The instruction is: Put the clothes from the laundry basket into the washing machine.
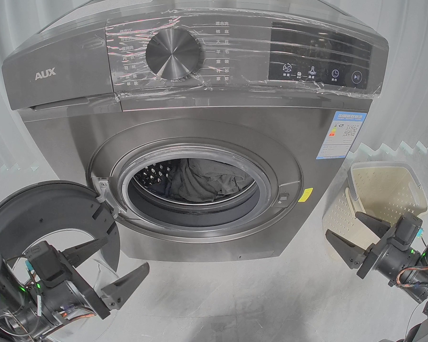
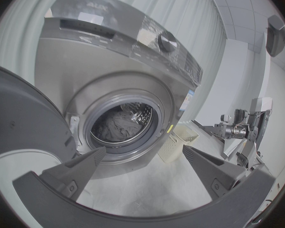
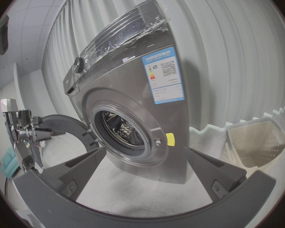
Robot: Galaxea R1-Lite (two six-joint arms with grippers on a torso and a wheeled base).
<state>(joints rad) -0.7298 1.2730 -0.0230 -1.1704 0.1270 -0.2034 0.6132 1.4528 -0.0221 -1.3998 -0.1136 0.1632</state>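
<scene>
The silver washing machine [image 1: 199, 134] stands with its round door [image 1: 38, 210] swung open to the left. Dark grey clothes [image 1: 202, 181] lie in a heap inside the drum [image 2: 117, 127]. A cream perforated laundry basket [image 1: 390, 200] sits on the floor right of the machine, and its inside [image 3: 259, 143] shows bare walls and bottom. My left gripper [image 1: 111, 264] hangs open, holding nothing, low in front of the door. My right gripper [image 1: 354, 233] is open and holds nothing, just in front of the basket's near side.
Pale curtains hang behind and beside the machine. The grey floor [image 1: 233, 290] in front of the drum opening is bare between the two arms. The open door [image 2: 19, 121] stands close beside my left gripper [image 2: 142, 154].
</scene>
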